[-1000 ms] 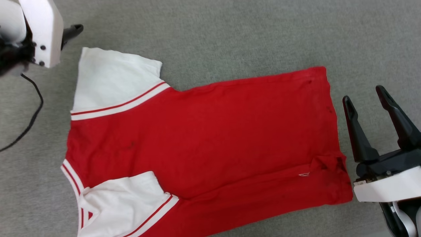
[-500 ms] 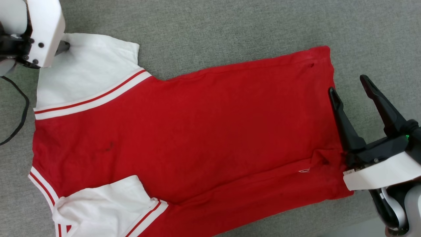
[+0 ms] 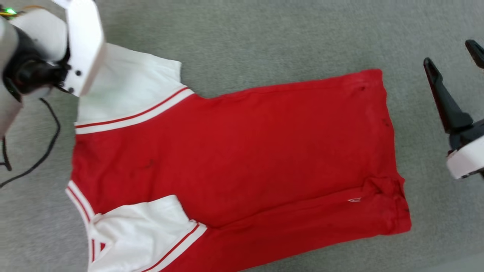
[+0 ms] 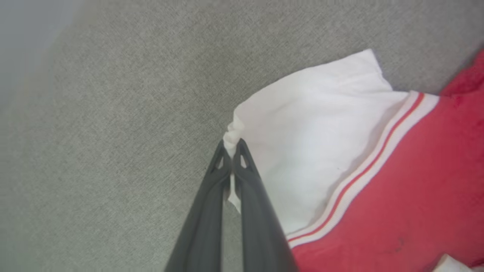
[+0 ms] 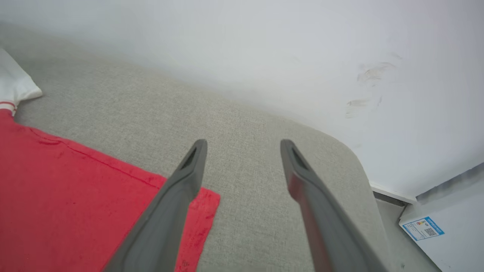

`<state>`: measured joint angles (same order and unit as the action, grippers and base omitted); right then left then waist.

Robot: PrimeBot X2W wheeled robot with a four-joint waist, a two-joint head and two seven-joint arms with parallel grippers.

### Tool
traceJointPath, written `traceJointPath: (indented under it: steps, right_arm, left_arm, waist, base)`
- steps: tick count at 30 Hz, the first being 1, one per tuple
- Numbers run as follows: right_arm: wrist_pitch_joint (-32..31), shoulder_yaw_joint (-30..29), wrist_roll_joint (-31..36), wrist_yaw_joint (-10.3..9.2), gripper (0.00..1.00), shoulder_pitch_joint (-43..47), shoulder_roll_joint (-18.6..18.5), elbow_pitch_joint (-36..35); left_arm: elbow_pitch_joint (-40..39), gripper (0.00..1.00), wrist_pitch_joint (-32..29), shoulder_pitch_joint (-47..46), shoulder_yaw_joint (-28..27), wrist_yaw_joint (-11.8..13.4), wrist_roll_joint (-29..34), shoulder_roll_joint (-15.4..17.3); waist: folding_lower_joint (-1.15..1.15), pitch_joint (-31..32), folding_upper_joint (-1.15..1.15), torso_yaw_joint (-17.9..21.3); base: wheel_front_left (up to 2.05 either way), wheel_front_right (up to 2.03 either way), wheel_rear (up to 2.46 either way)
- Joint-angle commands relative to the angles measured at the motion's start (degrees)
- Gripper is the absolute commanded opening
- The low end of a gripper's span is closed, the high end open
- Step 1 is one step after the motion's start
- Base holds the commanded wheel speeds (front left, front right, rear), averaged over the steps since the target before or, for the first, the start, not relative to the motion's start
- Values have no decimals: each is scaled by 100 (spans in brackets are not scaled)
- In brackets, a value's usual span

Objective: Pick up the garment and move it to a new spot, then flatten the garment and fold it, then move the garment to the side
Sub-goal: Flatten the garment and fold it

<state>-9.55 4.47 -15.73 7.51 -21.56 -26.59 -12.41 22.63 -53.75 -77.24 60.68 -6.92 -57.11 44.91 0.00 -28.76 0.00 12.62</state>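
The garment [image 3: 234,158] is lying spread on the grey cushion [image 3: 264,34], looking light and floppy, with the left gripper [image 4: 231,148] pinching its white sleeve [image 4: 314,124] by a corner, a sensible edge hold, while the right gripper [image 5: 244,151] is hovering agape near the hem.

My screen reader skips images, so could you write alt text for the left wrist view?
The left gripper, shut, pinches a corner of the garment at its white sleeve, over a grey fabric surface. Red-and-white striped trim and the red body lie to the right.
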Motion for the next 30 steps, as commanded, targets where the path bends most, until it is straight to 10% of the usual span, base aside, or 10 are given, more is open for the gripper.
traceJointPath:
  steps: [1, 14, 30]
  right_arm:
    - [-200, 55, -87, -5, 100, -97, -118, 21]
    - [-4375, 1415, -2245, -5, 100, -1582, -1987, 801]
    - [-5113, 2151, -2493, -3, 100, -2173, -1008, 2629]
  left_arm:
    - [-48, 0, 45, 86, 22, -16, 14, -6]
    - [-873, 0, 543, 65, 281, -48, -25, -225]
    - [-1126, 0, 1018, -328, 531, -47, -105, -337]
  waist:
    - [0, 153, 0, -158]
    - [0, 195, 0, -788]
    - [0, -266, 0, -1230]
  base:
    - [0, 0, 0]
    - [0, 0, 0]
    - [0, 0, 0]
